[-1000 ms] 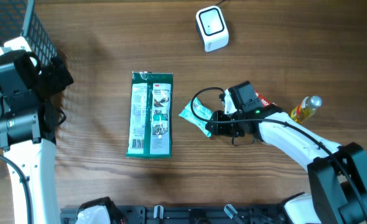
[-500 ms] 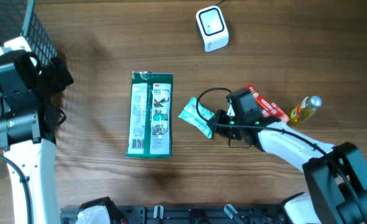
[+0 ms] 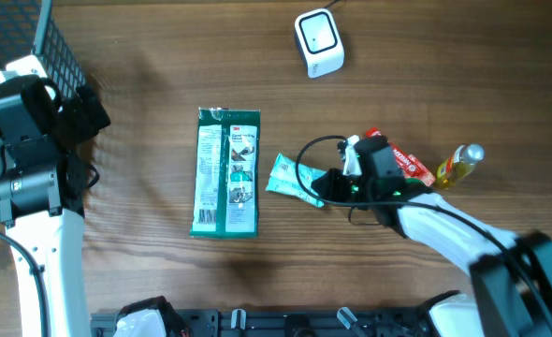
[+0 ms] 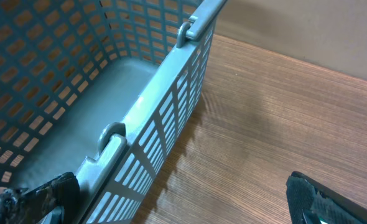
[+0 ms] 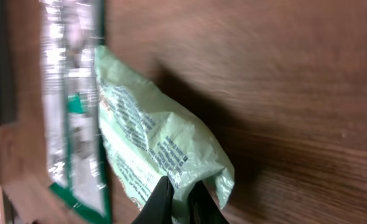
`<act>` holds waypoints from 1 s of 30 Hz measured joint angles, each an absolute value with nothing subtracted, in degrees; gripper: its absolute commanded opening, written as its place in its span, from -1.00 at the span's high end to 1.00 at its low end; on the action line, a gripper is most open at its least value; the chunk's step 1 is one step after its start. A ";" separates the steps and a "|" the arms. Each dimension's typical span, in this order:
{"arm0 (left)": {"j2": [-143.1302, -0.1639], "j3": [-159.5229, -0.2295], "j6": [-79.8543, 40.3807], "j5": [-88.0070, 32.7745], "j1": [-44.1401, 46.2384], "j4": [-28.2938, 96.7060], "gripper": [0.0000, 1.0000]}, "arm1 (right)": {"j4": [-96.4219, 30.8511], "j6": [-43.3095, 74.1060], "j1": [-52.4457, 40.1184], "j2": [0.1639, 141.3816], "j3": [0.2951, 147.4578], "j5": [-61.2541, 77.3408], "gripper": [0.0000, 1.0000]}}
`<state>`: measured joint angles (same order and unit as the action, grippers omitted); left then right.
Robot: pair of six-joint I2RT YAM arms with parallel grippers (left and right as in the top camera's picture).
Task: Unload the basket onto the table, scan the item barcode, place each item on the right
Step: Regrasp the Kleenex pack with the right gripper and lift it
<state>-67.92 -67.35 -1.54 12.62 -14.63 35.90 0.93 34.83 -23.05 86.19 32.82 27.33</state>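
Green packet [image 5: 155, 149] | right hand [image 5: 178, 198] low, pinching its edge | left hand [image 4: 180, 190] spread

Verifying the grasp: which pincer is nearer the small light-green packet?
Right. The right pincer is shut on an edge of the light-green packet; the left pincer stands open far to the left, beside the mesh basket.

Basket [image 3: 59, 42] sits in the table's [image 3: 164, 281] far left corner, scanner [image 3: 318, 42] at the far middle. Long packet [image 3: 226, 171] lies left of centre, small pouch [image 3: 283, 176] just right of it, then wrapped bar [image 3: 409, 164] and bottle [image 3: 459, 164] further right.
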 measured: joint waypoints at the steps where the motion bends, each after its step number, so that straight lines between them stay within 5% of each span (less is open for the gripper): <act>1: -67.92 -67.37 -1.54 12.62 -14.63 35.90 -1.00 | 0.75 32.10 -22.24 83.55 32.73 29.34 0.92; 11: -67.92 -67.37 -1.54 12.62 -14.63 35.88 -1.00 | -11.66 14.96 -20.51 64.12 32.73 38.76 0.91; 30: -67.92 -67.37 -1.54 12.62 -14.63 35.90 -1.00 | -15.44 12.05 -20.51 63.83 32.73 38.96 0.91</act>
